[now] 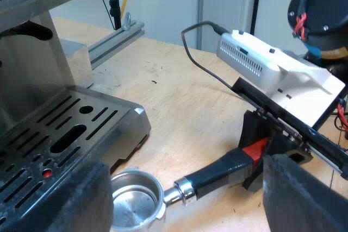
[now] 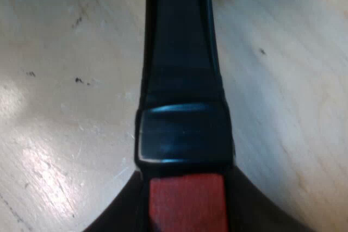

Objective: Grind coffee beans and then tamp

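Barely begun: holder [image 1: 179,188] lies on table [image 1: 179,96], basket empty, ahead of wide-open, empty left fingers [image 1: 304,199]. Right fingers [image 2: 247,215] clamp its red handle end. Espresso machine [image 1: 49,129] just beyond one left finger. Grinding and tamping both remain, by my judgement.

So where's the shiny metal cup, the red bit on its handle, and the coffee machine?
metal holder [image 1: 136,196]: left wrist view, inside its shiny round basket.
red end [image 2: 185,202]: right wrist view, the red tip of the handle.
espresso machine [image 1: 54,118]: left wrist view, its slotted drip tray.
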You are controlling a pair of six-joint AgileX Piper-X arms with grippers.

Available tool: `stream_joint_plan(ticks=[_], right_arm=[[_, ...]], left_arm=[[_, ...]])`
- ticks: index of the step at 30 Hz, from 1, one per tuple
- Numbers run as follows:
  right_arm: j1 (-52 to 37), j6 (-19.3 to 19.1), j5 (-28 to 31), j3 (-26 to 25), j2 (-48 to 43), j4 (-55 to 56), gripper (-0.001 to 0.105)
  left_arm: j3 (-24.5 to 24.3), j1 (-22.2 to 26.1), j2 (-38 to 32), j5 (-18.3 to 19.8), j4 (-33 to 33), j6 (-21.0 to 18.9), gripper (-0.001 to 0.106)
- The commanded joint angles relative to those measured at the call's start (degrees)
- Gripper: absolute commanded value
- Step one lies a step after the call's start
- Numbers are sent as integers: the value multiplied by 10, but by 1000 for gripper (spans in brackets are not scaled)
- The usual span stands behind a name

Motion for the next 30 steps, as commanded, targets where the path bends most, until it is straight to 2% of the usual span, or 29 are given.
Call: stream_joint_plan(ticks=[1,11,18,21,23,27,30], right_arm=[[-2,-6,-5,3,16,-49,0],[-2,-3,-7,2,98,-104,0],[-2,4,-4,2,127,-104,0],[-2,17,-2,2,131,-103,0],[-2,34,21,2,132,-100,0],[-2,68,36,2,136,-96,0],[-2,69,36,2,144,-82,0]], left_arm=[[-4,-3,1,7,0,-1,62],[-4,-3,1,7,3,-1,62],[-4,-3,1,7,46,-1,62],[-4,-3,1,-15,65,-1,62],[-4,-3,1,-26,73,-1,62],[-4,-3,1,-28,75,-1,62],[-4,-3,1,-28,75,-1,62]])
